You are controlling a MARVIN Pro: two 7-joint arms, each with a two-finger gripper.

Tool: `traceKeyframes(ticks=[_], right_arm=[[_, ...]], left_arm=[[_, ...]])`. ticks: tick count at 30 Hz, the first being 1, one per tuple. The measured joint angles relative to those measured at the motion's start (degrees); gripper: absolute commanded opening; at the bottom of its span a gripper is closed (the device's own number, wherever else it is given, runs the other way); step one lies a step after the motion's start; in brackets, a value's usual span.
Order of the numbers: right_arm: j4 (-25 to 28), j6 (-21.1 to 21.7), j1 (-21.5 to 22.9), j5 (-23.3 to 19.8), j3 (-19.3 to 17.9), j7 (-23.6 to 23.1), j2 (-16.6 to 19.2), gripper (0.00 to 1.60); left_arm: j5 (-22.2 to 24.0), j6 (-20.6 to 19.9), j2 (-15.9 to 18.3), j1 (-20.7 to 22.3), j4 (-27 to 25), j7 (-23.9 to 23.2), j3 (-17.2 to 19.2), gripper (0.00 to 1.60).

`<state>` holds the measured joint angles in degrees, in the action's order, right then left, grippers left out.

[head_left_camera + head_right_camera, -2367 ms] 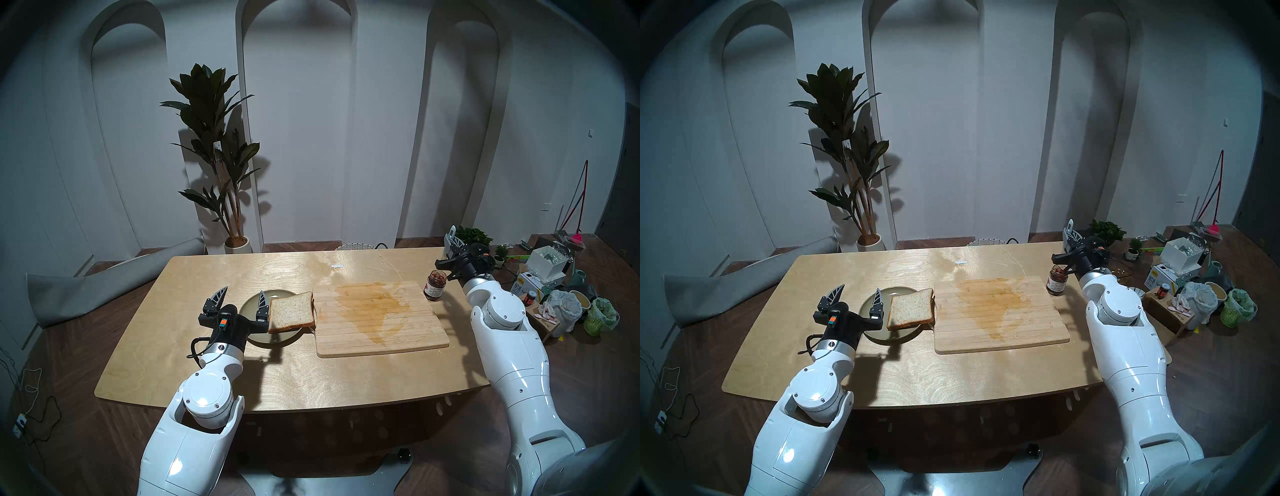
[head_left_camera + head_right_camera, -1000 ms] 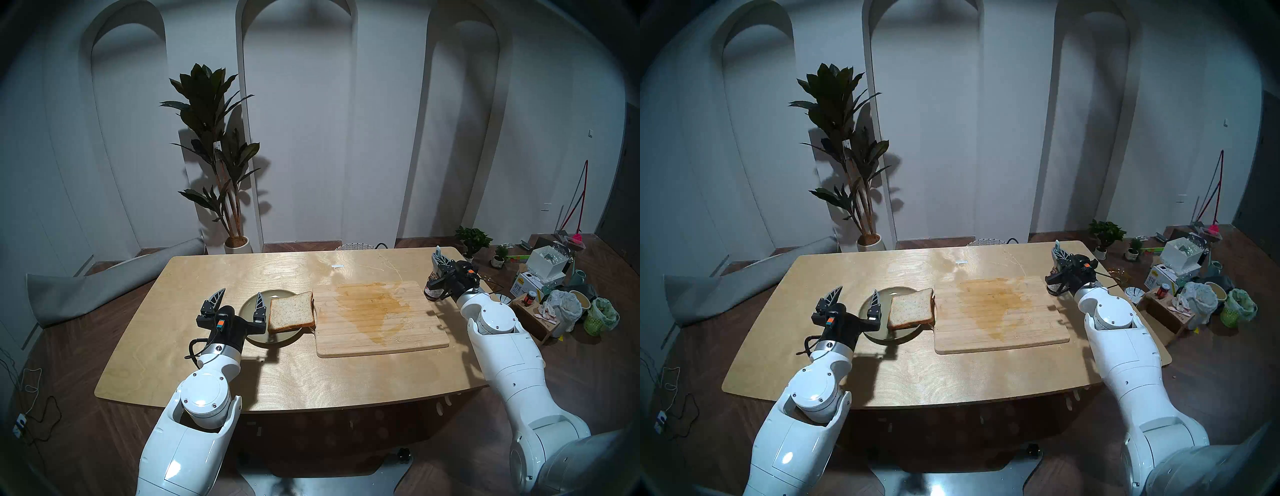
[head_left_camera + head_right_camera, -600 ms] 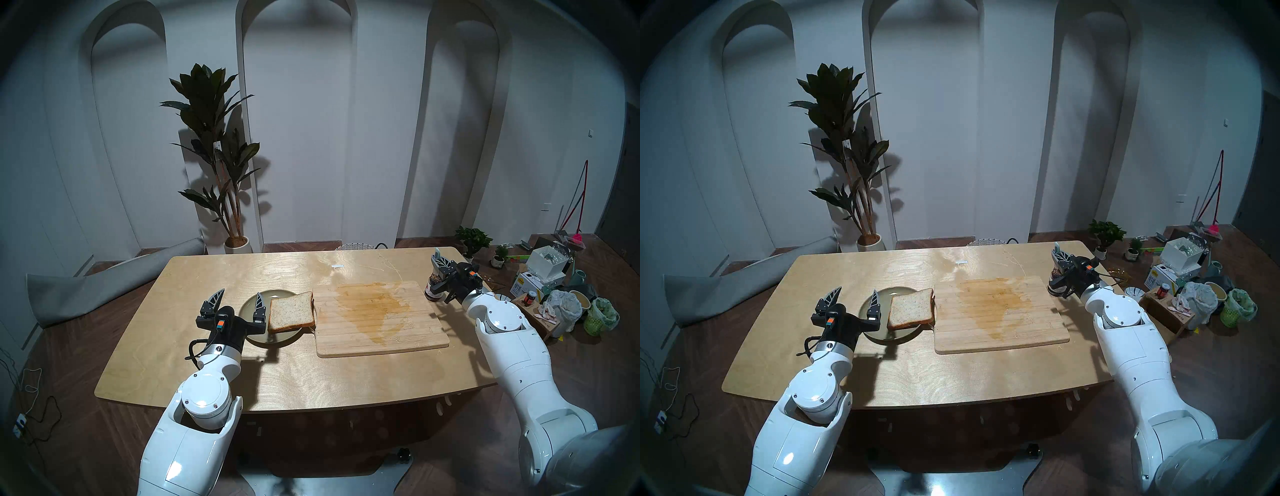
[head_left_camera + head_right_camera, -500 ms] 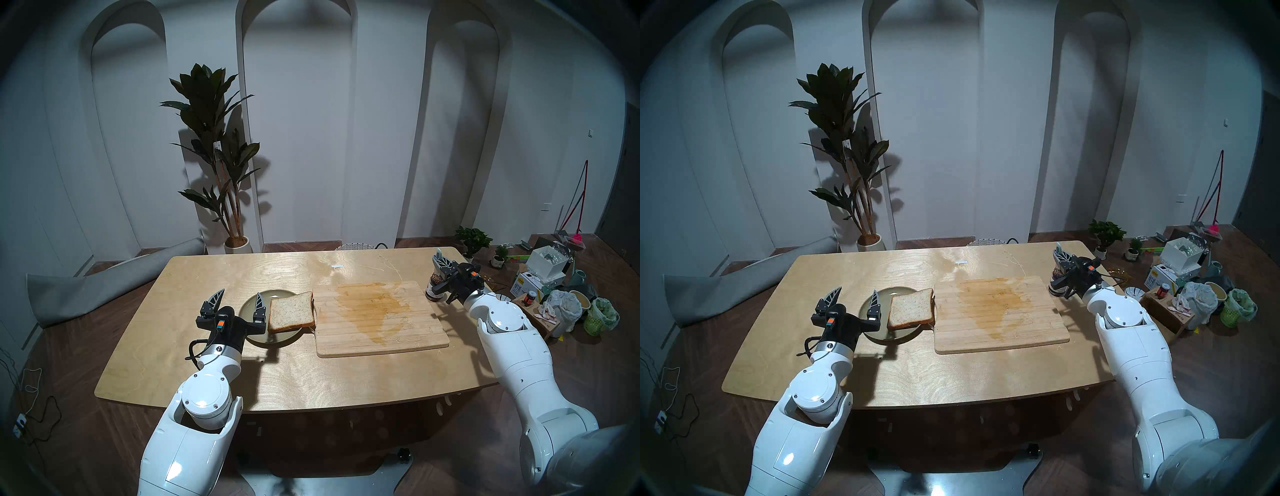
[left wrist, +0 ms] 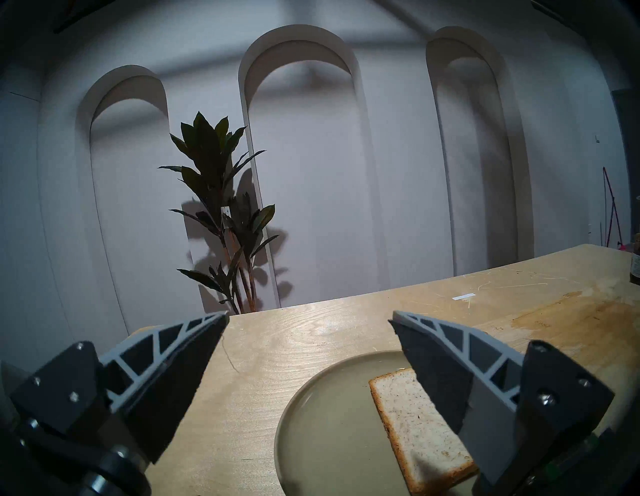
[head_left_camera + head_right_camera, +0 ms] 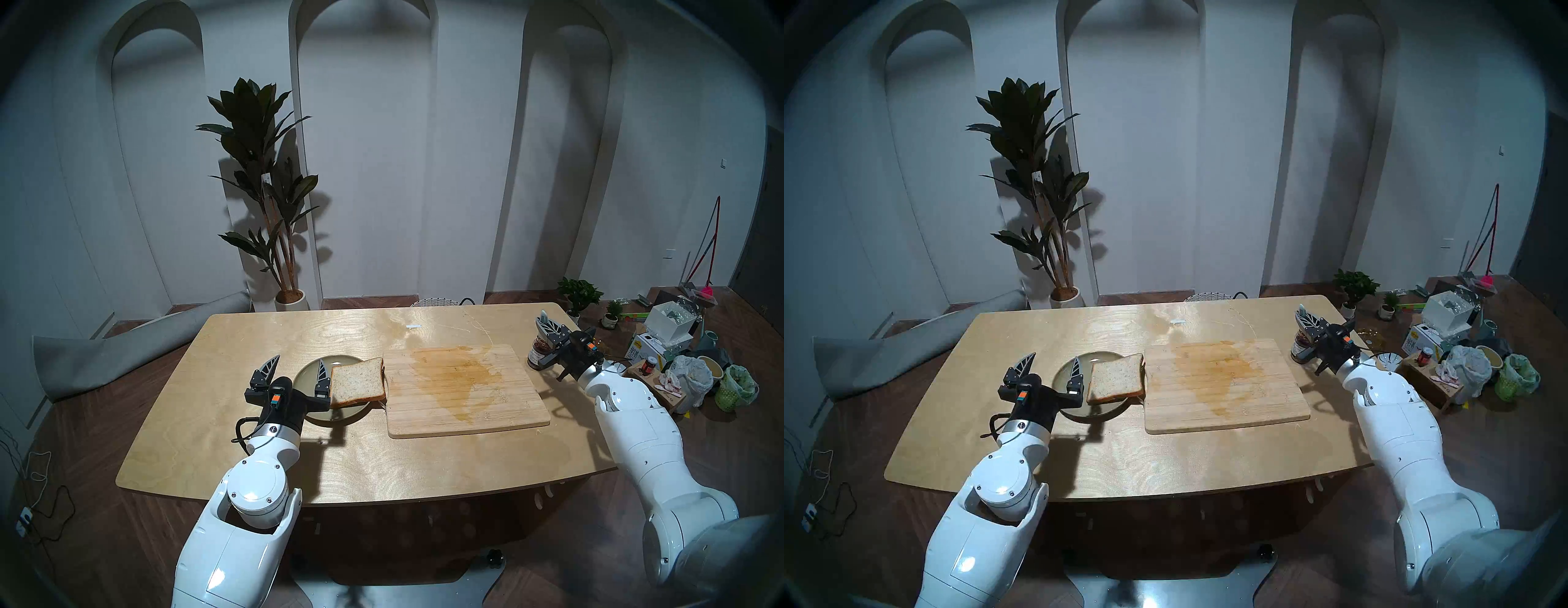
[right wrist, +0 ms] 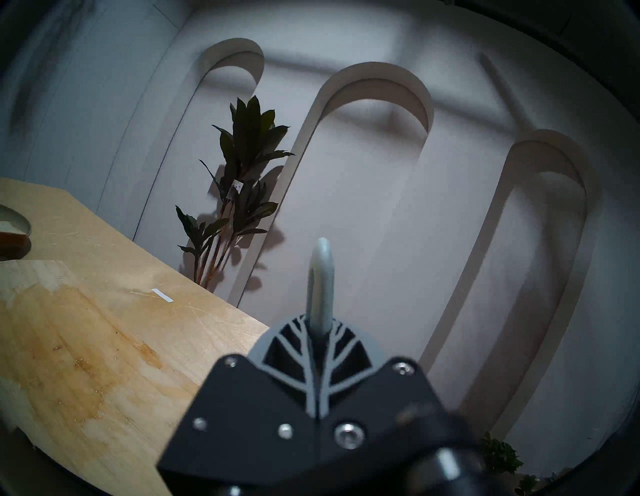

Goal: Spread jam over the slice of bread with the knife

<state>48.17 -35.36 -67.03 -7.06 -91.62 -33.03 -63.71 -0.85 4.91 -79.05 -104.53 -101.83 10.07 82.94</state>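
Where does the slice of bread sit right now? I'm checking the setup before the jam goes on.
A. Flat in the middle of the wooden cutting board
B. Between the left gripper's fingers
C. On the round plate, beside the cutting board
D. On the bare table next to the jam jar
C: the slice of bread lies on the round plate, just left of the cutting board, and the open left gripper does not hold it.

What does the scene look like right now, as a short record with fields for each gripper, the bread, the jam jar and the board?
left gripper: open, beside the plate, holding nothing
right gripper: shut on the knife, pale handle end sticking up, blade hidden
slice of bread: on the plate, no jam on it
jam jar: lidless, on the table right of the board, next to the right gripper
cutting board: stained, nothing on it
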Motion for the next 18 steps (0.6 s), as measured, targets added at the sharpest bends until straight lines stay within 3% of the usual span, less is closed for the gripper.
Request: traceKeyframes(ticks=[18], right_arm=[[-5.89,-5.71,4.29,-0.62,0.62,-4.87,0.43,0.00]], left_arm=[[-0.16,-0.03,-0.09,-0.24,-0.25,0.37,-0.40,1.60]])
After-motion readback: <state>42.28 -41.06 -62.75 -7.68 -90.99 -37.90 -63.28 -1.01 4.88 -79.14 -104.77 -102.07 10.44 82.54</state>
